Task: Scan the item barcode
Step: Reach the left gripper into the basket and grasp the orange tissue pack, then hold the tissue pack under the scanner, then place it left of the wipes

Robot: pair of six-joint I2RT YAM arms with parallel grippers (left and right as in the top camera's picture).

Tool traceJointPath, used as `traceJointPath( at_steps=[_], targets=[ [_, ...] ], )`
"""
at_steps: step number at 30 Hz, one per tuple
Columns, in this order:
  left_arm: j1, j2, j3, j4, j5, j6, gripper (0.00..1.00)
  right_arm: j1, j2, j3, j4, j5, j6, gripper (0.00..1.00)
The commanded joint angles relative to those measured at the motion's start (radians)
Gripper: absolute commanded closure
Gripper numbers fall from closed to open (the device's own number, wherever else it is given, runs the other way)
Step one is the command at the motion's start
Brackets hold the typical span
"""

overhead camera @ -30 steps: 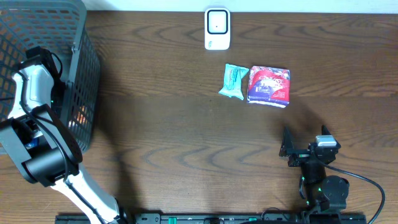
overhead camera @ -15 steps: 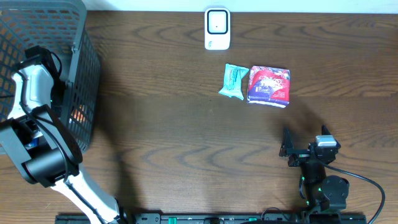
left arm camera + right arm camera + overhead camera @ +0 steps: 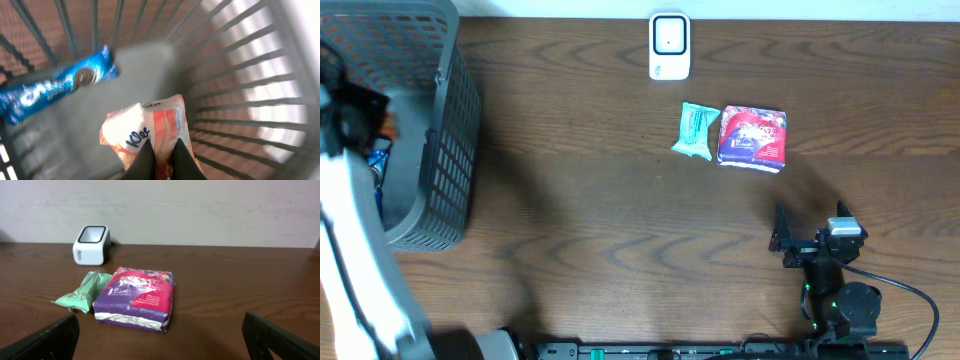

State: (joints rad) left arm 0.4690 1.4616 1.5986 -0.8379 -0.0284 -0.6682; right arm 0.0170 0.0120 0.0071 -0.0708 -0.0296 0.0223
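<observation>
Left gripper (image 3: 160,152) is pinched tight on the top edge of a white-and-orange soft tissue packet (image 3: 142,127) above the grey plastic mesh basket (image 3: 445,150), probably to carry it to the white box-shaped scanner (image 3: 669,45). Right gripper (image 3: 782,235) rests spread wide, empty.

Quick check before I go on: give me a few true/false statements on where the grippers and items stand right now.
1. The left gripper is shut on a tissue pack above the basket. True.
2. The Oreo pack is out of the basket. False: it lies inside it.
3. The right gripper is open and holds nothing. True.
4. The green packet lies on top of the purple pack. False: they lie side by side.
</observation>
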Motion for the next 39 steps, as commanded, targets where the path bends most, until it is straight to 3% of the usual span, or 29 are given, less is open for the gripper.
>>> traceJointPath(
  at_steps=[1,6,14,18,24,29,35,39],
  targets=[
    [-0.019,-0.159,0.013,-0.005,0.049,0.044,0.93,-0.008,-0.005,-0.002,-0.004,-0.003,0.010,0.01],
    [-0.130,-0.296,0.013,0.031,0.229,0.068,0.93,-0.008,-0.005,-0.002,-0.004,-0.003,0.010,0.01],
    [-0.564,-0.248,0.001,0.050,0.233,0.243,0.93,-0.008,-0.005,-0.002,-0.004,-0.003,0.010,0.01],
    [-0.741,-0.113,-0.004,0.055,0.200,0.388,0.93,-0.008,-0.005,-0.002,-0.004,-0.003,0.010,0.01],
    [-0.882,0.128,-0.004,0.068,0.200,0.406,0.93,-0.008,-0.005,-0.002,-0.004,-0.003,0.010,0.01],
    [-0.966,0.347,-0.004,0.137,0.201,0.426,0.93,-0.008,-0.005,-0.002,-0.004,-0.003,0.010,0.01],
    [-1.036,0.544,-0.004,0.228,0.200,0.692,0.92,-0.008,-0.005,-0.002,-0.004,-0.003,0.010,0.01],
    [-1.049,0.613,-0.004,0.269,0.123,0.721,0.92,-0.008,-0.005,-0.002,-0.004,-0.003,0.010,0.01]
  ],
)
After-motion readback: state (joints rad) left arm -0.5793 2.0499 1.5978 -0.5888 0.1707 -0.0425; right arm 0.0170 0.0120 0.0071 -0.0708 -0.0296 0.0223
